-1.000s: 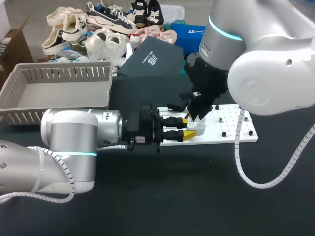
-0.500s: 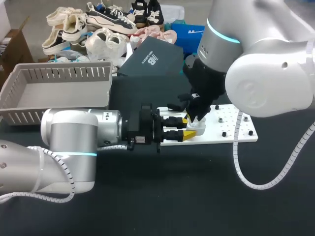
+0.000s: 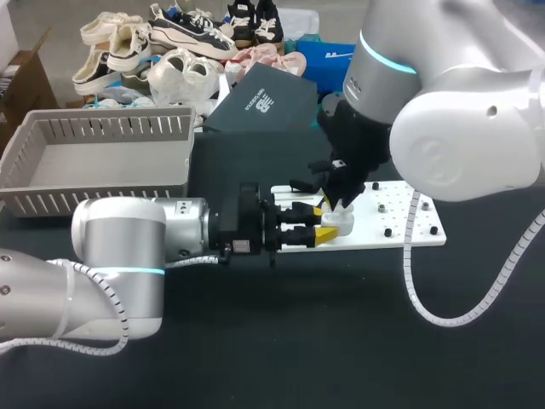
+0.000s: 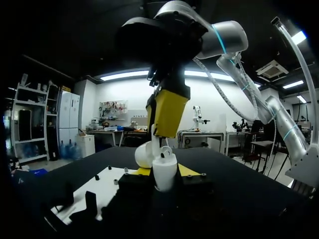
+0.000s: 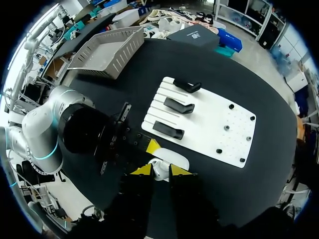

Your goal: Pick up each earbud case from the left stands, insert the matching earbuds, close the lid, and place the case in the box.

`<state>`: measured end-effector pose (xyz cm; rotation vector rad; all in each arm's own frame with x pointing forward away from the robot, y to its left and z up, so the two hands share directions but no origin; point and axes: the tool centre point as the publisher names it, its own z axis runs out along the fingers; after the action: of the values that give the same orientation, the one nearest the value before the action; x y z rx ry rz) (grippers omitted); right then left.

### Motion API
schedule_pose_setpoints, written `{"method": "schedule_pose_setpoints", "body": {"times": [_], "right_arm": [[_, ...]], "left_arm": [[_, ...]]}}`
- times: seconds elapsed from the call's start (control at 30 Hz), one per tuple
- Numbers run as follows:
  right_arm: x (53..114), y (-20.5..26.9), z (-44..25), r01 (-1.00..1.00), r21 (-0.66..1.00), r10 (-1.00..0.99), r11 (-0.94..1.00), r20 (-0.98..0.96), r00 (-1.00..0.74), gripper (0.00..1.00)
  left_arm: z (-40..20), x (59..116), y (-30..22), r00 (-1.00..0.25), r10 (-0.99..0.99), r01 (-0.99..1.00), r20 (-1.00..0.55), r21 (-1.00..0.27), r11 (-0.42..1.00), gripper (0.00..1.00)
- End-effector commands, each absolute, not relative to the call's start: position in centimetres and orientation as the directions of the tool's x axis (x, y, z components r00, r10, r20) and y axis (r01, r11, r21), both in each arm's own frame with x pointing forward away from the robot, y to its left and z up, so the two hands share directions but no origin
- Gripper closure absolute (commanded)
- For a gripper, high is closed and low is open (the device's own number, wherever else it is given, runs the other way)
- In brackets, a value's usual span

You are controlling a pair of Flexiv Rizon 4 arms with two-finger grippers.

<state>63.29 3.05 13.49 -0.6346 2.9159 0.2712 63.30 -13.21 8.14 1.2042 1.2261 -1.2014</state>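
**Light, slippery case**

Our left pincer (image 3: 324, 221) is clamped on the open case (image 3: 342, 221), over the 9 o'clock end of the white board (image 3: 400, 223). Our right pincer (image 5: 160, 170) pinches an earbud (image 4: 164, 152) just above it. We judge the case light, stiff and slippery; better to hold its body sides, away from the lid (image 4: 143, 155).

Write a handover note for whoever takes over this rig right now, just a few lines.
Left gripper: shut on the white plastic earbud case, lid open, at the white board's edge.
Right gripper: directly over the case; grip unclear.
Done: case off the three black stands, all bare.
To do: finish filling it, close lid, put it in the grey slatted basket, which holds no case.
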Motion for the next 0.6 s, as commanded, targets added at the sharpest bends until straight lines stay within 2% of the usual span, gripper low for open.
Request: {"method": "schedule_pose_setpoints", "body": {"times": [0.03,0.6], "right_arm": [[63.18,2.94,13.62,-0.423,0.146,-0.397,0.894,-0.179,-0.9,1.0],[62.74,3.11,13.3,-0.433,0.15,-0.407,0.889,-0.175,-0.897,1.0]], "left_arm": [[7.96,63.37,-13.2,-0.008,0.004,1.0,-1.0,-0.008,0.009,1.0],[7.98,63.34,-13.23,-0.012,0.007,1.0,-1.0,-0.012,0.009,1.0]]}}
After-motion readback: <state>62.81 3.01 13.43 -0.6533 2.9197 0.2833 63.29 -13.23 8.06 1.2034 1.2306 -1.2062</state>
